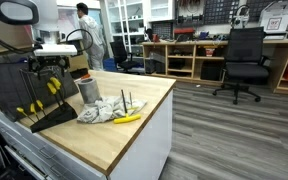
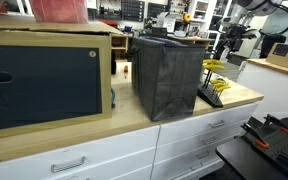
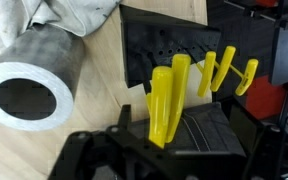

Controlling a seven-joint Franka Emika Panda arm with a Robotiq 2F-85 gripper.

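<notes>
A black stand holding several yellow-handled hex keys stands on the wooden table (image 1: 134,140); it also shows in the other exterior view as the hex key stand (image 2: 212,92). My gripper (image 1: 52,72) hangs just above it. In the wrist view the hex key stand (image 3: 164,45) fills the middle, and the nearest yellow handle (image 3: 166,105) stands between the dark fingers (image 3: 216,138) of my gripper (image 3: 149,150). The jaws are wide apart and do not press on the handle. A metal cup (image 3: 34,85) sits beside the stand.
A grey cloth (image 1: 102,110) and a loose yellow hex key (image 1: 130,118) lie next to the metal cup (image 1: 87,90). A black fabric bin (image 2: 166,75) and a cardboard box (image 2: 44,80) stand on the counter. An office chair (image 1: 246,60) and a person (image 1: 89,35) are farther back.
</notes>
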